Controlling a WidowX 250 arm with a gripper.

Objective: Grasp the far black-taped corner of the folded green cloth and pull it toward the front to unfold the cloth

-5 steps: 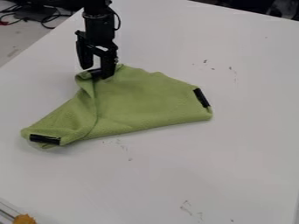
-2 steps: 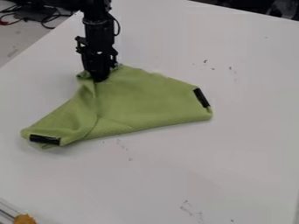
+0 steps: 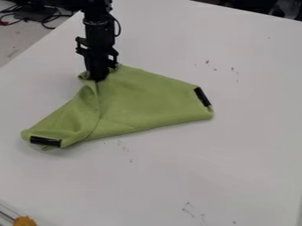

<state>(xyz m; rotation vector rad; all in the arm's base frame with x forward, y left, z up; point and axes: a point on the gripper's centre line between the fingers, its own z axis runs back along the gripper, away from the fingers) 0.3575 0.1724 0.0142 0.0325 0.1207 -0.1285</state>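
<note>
The black gripper (image 3: pixel 98 76) hangs at the upper left, shut on the top corner of a green cloth (image 3: pixel 138 99). That cloth lies on the white table with a fold running down its left part. A black strip (image 3: pixel 45 141) marks its lower left corner, and another black strip (image 3: pixel 202 96) sits at its right corner. The gripper covers most of the held corner.
The white table (image 3: pixel 194 167) has a few small dark marks. An orange object (image 3: pixel 24 221) lies beside a clear edge at the bottom left corner. Dark cables (image 3: pixel 50 20) are beyond the table at the top left.
The gripper has gone from open to shut on the cloth's top corner. The cloth's right end has shifted slightly to the left, and its upper edge looks straighter.
</note>
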